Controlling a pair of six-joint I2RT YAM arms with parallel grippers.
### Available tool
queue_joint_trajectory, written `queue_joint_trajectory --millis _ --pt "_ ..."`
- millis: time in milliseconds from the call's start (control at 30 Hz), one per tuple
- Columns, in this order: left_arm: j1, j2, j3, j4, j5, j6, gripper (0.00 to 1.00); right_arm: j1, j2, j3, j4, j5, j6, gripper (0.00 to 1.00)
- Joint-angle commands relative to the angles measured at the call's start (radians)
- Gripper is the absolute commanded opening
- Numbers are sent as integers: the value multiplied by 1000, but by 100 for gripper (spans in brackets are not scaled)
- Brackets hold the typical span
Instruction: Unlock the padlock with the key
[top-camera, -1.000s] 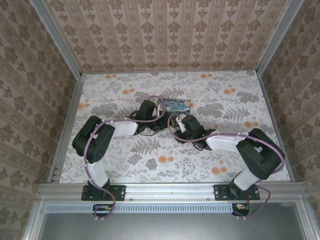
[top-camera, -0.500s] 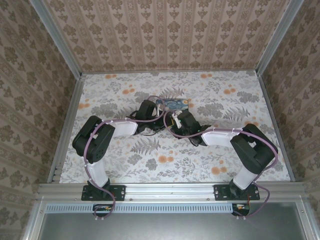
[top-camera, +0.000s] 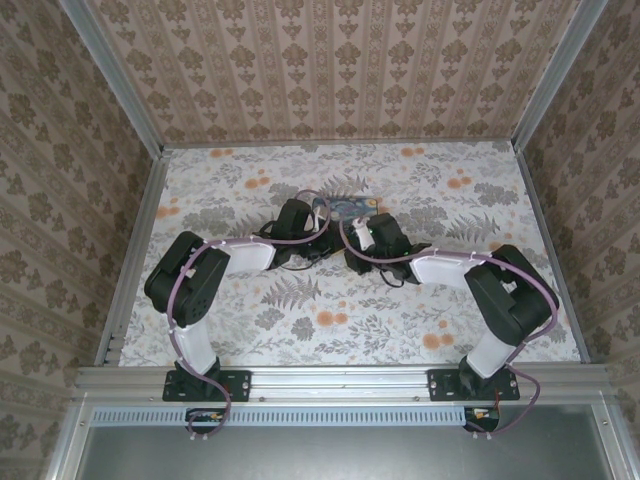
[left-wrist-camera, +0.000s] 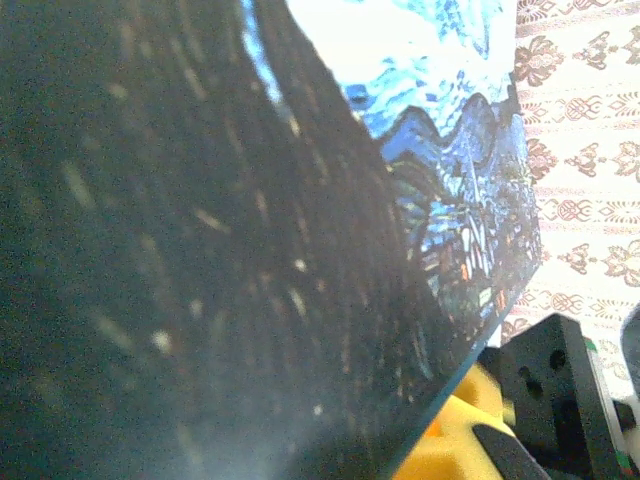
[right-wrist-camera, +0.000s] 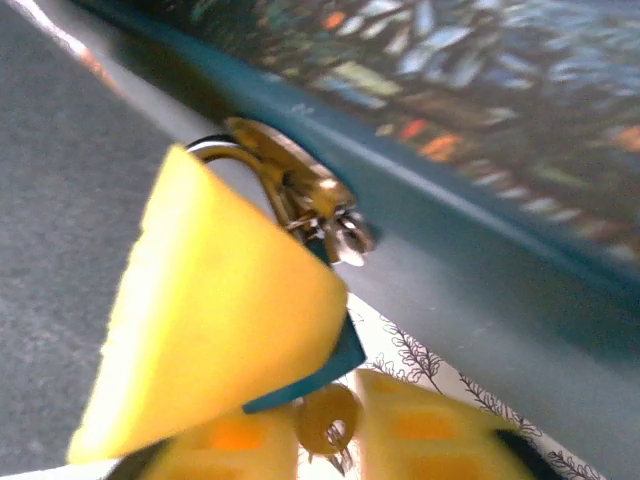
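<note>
Right end effector (top-camera: 368, 222) at padlock (right-wrist-camera: 335, 365) on box (right-wrist-camera: 480, 100), grip unclear, left end effector (top-camera: 320, 220) closed, both arms angled inward

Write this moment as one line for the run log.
left hand: shut on box | right hand: at padlock, grip unclear | key: below padlock

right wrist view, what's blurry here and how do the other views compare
Right wrist view: the near yellow finger pad is a soft blur, the box print smears, the padlock sits sharpest. Left wrist view: the box is too close, mostly dark and unfocused, its top blown white. Top external view: even light, crisp, soft shadows under the arms.
</note>
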Motion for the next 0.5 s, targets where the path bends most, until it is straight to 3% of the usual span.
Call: queue_joint_trajectory --millis 0,33,67,167,333,467 --pt "-3 -20 -1 5 21 7 0 -15 -74 0 35 -124 61 53" --pt "-2 -22 -1 4 17 11 0 -20 -83 -8 30 -124 66 64" --pt "-1 -23 -1 -1 15 15 1 -28 -94 -22 28 -124 72 69" --pt "1 -26 -3 -11 8 31 14 -50 -126 -58 37 -132 98 76" --pt "2 -34 -1 -45 -3 63 33 -80 -184 -108 55 -131 150 81" --pt "2 -44 -5 -56 -7 78 40 -95 -210 -120 50 -132 179 82"
